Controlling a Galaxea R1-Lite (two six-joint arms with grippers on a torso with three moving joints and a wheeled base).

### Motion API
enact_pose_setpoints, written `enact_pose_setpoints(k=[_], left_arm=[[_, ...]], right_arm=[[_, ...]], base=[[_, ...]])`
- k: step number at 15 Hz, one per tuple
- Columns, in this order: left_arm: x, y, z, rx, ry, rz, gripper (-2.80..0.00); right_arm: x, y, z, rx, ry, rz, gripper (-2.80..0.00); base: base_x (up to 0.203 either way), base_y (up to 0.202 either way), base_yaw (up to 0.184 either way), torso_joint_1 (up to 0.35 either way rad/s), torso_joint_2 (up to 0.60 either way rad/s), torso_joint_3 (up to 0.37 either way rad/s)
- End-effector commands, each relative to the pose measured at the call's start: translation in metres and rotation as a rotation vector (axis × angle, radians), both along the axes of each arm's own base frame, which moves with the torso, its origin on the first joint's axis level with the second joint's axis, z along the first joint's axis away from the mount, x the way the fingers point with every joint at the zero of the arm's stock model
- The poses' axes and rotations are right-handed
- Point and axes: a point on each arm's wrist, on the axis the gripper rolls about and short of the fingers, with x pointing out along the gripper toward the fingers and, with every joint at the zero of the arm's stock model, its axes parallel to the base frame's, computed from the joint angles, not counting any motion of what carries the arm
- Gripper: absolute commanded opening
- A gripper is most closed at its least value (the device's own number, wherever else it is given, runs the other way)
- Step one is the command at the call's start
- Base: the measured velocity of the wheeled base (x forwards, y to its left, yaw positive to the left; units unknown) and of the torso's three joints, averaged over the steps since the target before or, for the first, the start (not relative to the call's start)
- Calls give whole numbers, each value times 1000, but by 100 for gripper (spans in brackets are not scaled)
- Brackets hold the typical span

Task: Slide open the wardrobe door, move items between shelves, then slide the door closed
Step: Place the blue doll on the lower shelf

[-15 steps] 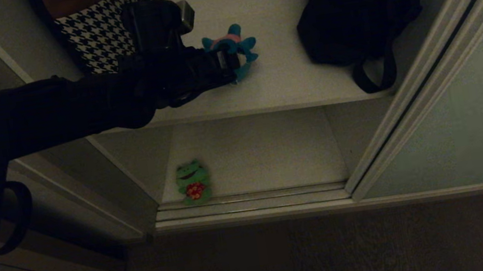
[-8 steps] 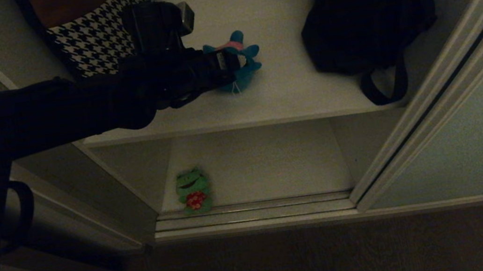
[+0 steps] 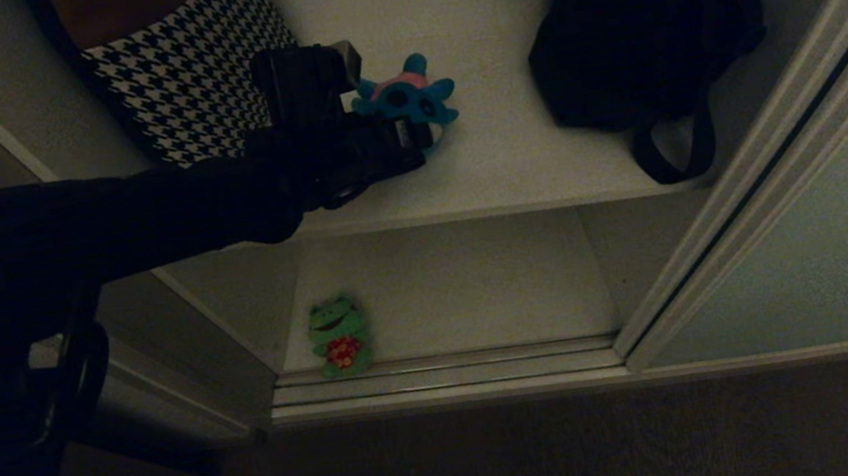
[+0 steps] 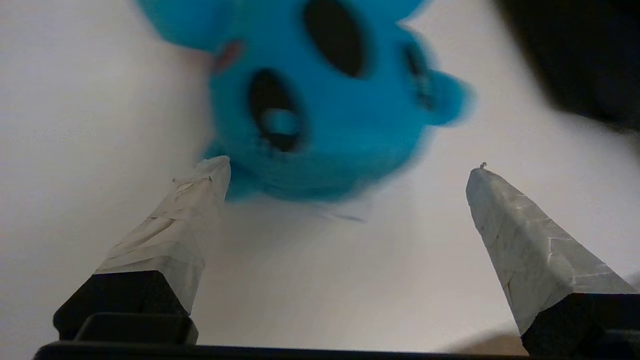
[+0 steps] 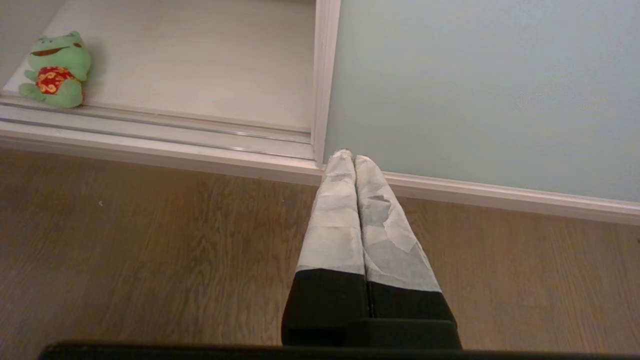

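Left gripper (image 4: pixel 345 167) is reaching over the upper shelf (image 3: pixel 514 167), fingers (image 4: pixel 175 225) spread wide, pinching nothing. Houndstooth cushion (image 3: pixel 189 72) is sitting to its left and behind. Blue plush toy (image 3: pixel 405 99) is lying just past the fingertips, one tip touching or nearly touching its lower edge, dark eyes facing up toward the wrist camera; long axis hard to call, limbs sticking out sideways. Bare white board is lying between the fingers and ahead to the right. Black bag (image 3: pixel 642 16) is sitting well right of the gripper, strap hanging at the shelf's front edge. Green frog (image 3: pixel 338 337) is lying below the gripper on the bottom shelf (image 3: pixel 463 282), against the door track, head pointing inward. Sliding wardrobe door (image 3: pixel 831 239) is standing far right, opening clear. Right gripper (image 5: pixel 352 157) is hanging over the wood floor (image 5: pixel 150 240) at the door's frame edge, fingers pressed together, empty.
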Motion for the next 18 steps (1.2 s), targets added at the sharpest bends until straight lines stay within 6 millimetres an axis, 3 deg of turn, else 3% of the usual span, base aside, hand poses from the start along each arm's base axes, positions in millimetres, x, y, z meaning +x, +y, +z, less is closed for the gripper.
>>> enact_pose_setpoints(k=[1, 7, 14, 15, 18], left_arm=[[10, -3, -17, 10, 19, 4, 0], [32, -1, -35, -25, -50, 23, 0], [34, 1, -32, -46, -97, 29, 0], [35, 1, -34, -45, -95, 29, -280], [35, 1, -33, -46, -97, 26, -280]], right_arm=[[0, 0, 0, -1, 0, 0, -280], [0, 0, 0, 0, 0, 0, -280], [0, 0, 0, -1, 0, 0, -280], [0, 0, 0, -1, 0, 0, -280], [0, 0, 0, -1, 0, 0, -280]], base=[[0, 0, 0, 0, 0, 0], [0, 0, 0, 0, 0, 0], [0, 0, 0, 0, 0, 0], [0, 0, 0, 0, 0, 0], [0, 0, 0, 0, 0, 0]])
